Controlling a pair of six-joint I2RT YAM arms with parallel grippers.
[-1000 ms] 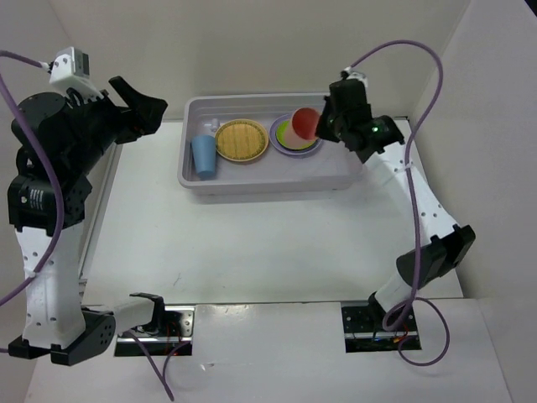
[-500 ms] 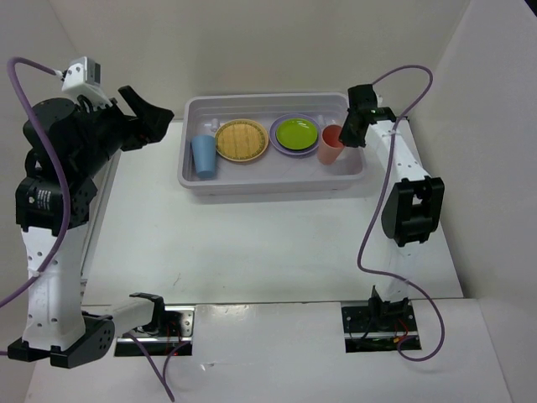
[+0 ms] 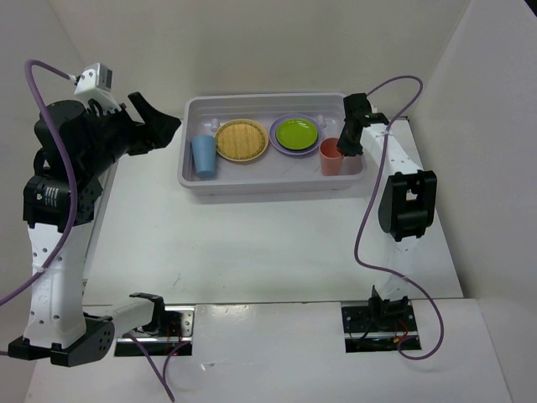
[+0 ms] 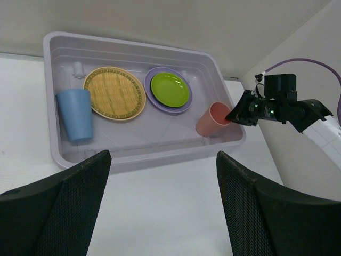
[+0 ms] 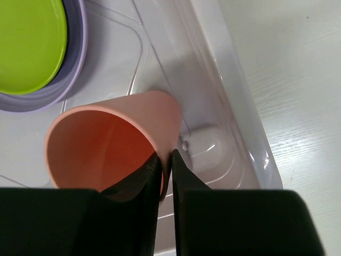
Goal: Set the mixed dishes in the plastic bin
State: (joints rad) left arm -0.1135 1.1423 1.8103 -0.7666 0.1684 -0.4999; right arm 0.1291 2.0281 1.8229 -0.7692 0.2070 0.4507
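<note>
Coral tapered cup (image 5: 114, 141) in glossy bin (image 5: 230, 109)

My right gripper (image 5: 166, 158) covers the near wall of the pink cup (image 5: 114, 133), and I cannot tell whether it pinches that wall or stands just off it. The green plate (image 5: 29, 42) and the lilac plate (image 5: 61, 85) beneath it run off the wrist view's left edge. My right gripper is cut off at the bottom.
</note>
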